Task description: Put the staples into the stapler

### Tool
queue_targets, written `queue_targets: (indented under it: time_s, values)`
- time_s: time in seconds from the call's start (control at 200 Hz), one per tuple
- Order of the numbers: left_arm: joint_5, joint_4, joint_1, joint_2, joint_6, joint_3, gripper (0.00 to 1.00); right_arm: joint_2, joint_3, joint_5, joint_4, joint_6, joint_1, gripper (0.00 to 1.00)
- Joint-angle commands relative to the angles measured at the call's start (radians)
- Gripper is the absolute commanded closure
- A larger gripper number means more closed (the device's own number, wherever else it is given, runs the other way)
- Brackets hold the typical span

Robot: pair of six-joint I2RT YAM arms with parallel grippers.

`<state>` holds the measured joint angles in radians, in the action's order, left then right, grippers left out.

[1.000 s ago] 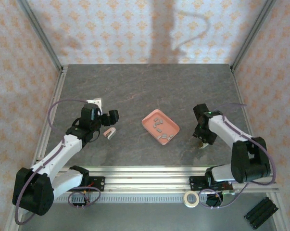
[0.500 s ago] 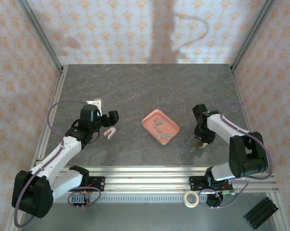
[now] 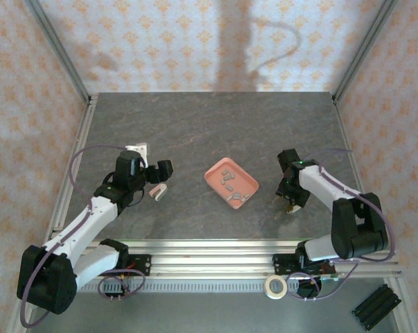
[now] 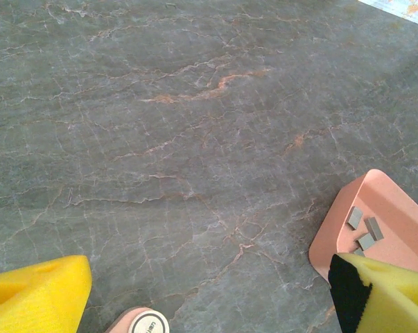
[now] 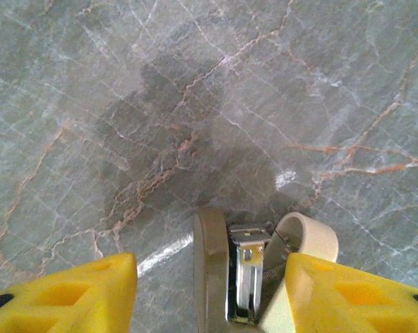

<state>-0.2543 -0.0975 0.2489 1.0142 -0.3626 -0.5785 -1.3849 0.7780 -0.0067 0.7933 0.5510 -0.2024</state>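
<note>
The right gripper has shifted slightly, still low right of the tray. Its wrist camera reveals the opened stapler between spread fingers, indistinct from overhead. The left gripper gapes too; staples sit in the tray.

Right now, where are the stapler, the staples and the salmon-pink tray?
stapler [image 5: 249, 277]: right wrist view, silvery metal channel.
staples [image 4: 355, 217]: left wrist view, several grey blocks.
salmon-pink tray [image 4: 333, 229]: left wrist view, left wall.

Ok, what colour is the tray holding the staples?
Salmon pink tray, clearest in top external view.
</note>
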Motion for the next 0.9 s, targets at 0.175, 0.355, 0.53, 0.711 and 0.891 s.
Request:
queue_targets:
  time_s: [0.175, 0.355, 0.53, 0.711, 0.891]
  values:
    - [-0.012, 0.021, 0.005, 0.006, 0.001, 0.016, 0.11, 0.092, -0.035, 0.002, 0.061, 0.046, 0.041, 0.35]
    - [-0.010, 0.018, 0.004, 0.004, 0.007, 0.016, 0.10, 0.050, -0.083, -0.067, -0.013, 0.045, 0.067, 0.33]
    - [-0.012, 0.021, 0.004, 0.007, 0.007, 0.020, 0.11, -0.013, -0.073, -0.054, -0.067, 0.020, 0.067, 0.33]
    - [-0.011, 0.019, 0.004, 0.003, 0.007, 0.022, 0.11, -0.068, -0.031, 0.021, -0.062, -0.019, 0.070, 0.35]
    - [-0.001, 0.026, 0.005, 0.013, 0.010, 0.028, 0.10, -0.084, -0.026, 0.004, -0.080, -0.033, 0.074, 0.37]
